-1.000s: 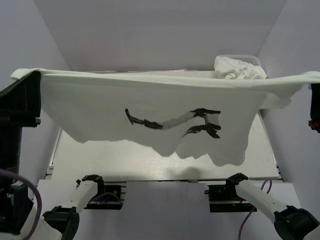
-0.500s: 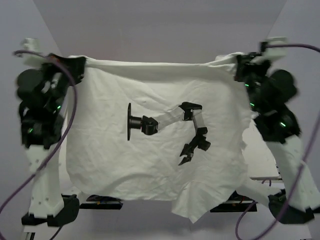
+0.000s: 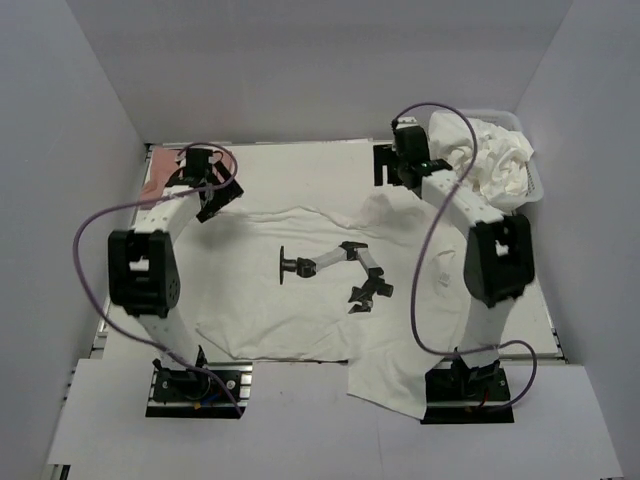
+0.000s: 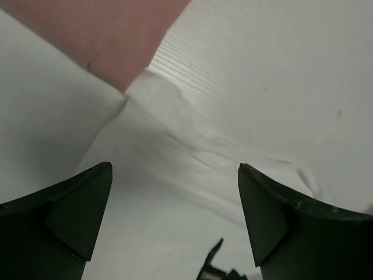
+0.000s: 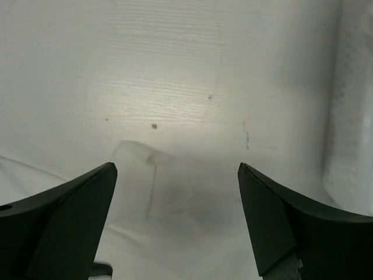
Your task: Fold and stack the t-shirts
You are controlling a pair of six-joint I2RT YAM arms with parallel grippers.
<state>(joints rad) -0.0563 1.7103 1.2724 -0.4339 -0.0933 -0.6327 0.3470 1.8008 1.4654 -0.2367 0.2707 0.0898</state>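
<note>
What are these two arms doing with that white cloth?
Two robot arms are working on folding t-shirts. A white t-shirt with a black print lies spread on the table. The left hand and right hand hover open at its far edge, holding nothing. More crumpled shirts wait in a bin far right.

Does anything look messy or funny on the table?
Yes. The white t-shirt lies rumpled and crooked, and its near right corner droops past the table's front edge, by the right arm's base.

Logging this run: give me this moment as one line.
left fingers: open, above t-shirt far-left edge | right fingers: open, above far-right edge | t-shirt: spread on table, unfolded
</note>
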